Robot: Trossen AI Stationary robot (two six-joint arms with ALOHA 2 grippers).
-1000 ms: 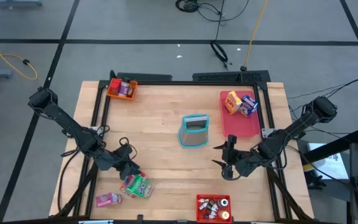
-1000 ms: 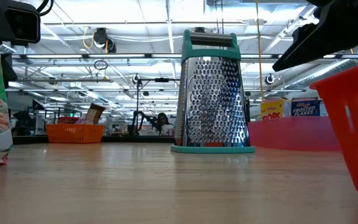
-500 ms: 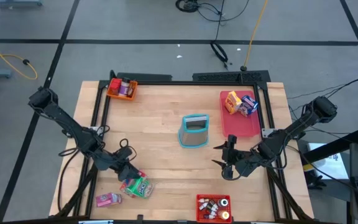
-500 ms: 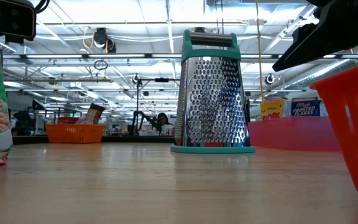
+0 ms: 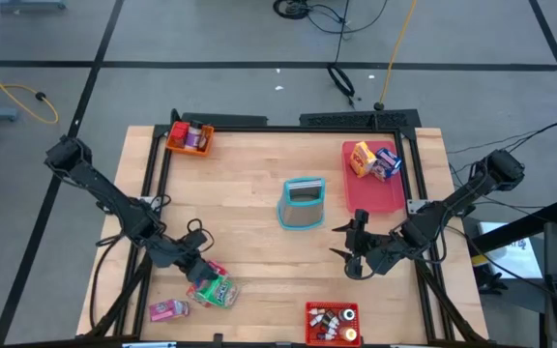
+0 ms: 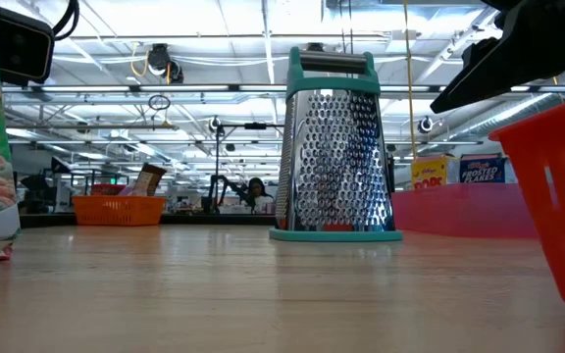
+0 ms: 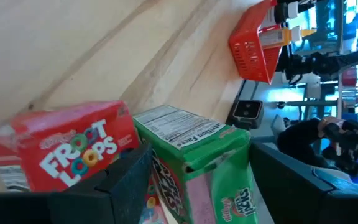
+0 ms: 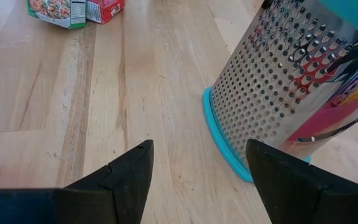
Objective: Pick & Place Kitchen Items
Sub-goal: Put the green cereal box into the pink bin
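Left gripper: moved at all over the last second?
Yes, slightly. In the high view the left gripper has edged toward the table's near edge, closing on the green cereal box. The grater is unchanged. Its fingers straddle that box.

You can read "Froot Loops" on the red box [image 7: 61, 152]; beside it, the green box [image 7: 197, 155] shows "Nutrition Facts".

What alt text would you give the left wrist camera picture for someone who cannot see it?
The left gripper is open, its two dark fingers on either side of a green Apple Jacks cereal box lying on the wooden table. A red Froot Loops box lies right beside it, and a red bin holding small bottles sits farther off.
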